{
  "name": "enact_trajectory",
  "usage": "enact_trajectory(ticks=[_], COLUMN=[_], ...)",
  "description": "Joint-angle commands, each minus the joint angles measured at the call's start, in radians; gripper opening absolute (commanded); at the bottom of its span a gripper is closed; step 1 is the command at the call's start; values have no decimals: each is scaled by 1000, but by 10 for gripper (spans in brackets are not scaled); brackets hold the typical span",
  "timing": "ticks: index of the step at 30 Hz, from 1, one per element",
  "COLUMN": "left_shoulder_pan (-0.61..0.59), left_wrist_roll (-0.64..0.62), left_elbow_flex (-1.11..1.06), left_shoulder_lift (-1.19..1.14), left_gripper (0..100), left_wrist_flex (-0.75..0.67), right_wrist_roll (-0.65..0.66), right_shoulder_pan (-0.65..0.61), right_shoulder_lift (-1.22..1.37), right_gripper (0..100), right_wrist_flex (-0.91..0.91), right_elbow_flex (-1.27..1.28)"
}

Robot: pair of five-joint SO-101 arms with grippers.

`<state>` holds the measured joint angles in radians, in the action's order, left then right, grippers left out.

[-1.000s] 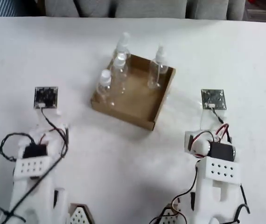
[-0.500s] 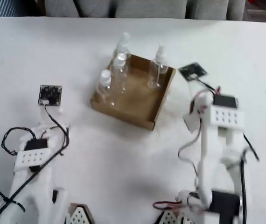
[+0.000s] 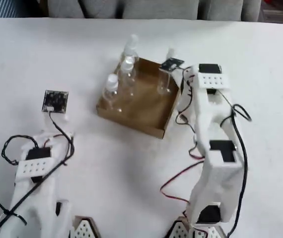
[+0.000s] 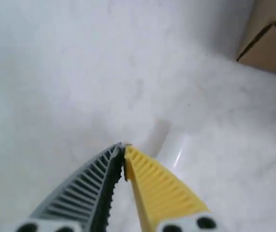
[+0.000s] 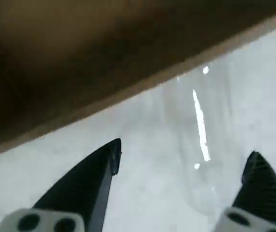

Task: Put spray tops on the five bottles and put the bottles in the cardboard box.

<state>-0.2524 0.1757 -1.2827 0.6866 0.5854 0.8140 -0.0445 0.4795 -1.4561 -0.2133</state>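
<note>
We take the cardboard box as our landmark on the white table. Three clear bottles stand upright inside it. The left-wall bottle stands against its left wall. The middle bottle is just beside that one, farther in. The right-corner bottle is in its far right corner. The far bottle rises at the box's far left corner, and we cannot tell whether it stands inside or just behind.

The right arm stretches along the box's right side, with its wrist above the far right corner. The right gripper has its black fingers spread wide. A fifth bottle, also clear, sits between them on the table, just outside the box's wall.

The left arm is well off the box's near left side. The left gripper has its grey and yellow fingers pressed together at the tips, with nothing between them.
</note>
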Motion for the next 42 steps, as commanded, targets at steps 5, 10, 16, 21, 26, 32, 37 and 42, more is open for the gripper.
enact_trajectory(ticks=[5,10,16,21,26,32,37,42], left_shoulder_pan=[-7,-7,-7,-7,-7,-7,-8,-10], left_wrist_roll=[11,11,11,11,11,11,11,11], left_elbow_flex=[49,49,49,49,49,49,49,49], left_shoulder_lift=[-7,-7,-7,-7,-8,-8,-8,-8], left_gripper=[20,20,20,20,20,20,20,20], left_wrist_flex=[-26,-26,-26,-26,-26,-26,-26,-26], right_wrist_roll=[72,94,110,114,110,110,112,112], right_shoulder_pan=[36,48,48,42,27,1,-45,-76], right_shoulder_lift=[101,133,128,128,94,41,2,-21], right_gripper=[351,236,147,112,110,109,109,109], right_wrist_flex=[-12,-10,-10,-10,-10,-10,-47,-67], right_elbow_flex=[-101,-103,-104,-106,-104,-101,-103,-103])
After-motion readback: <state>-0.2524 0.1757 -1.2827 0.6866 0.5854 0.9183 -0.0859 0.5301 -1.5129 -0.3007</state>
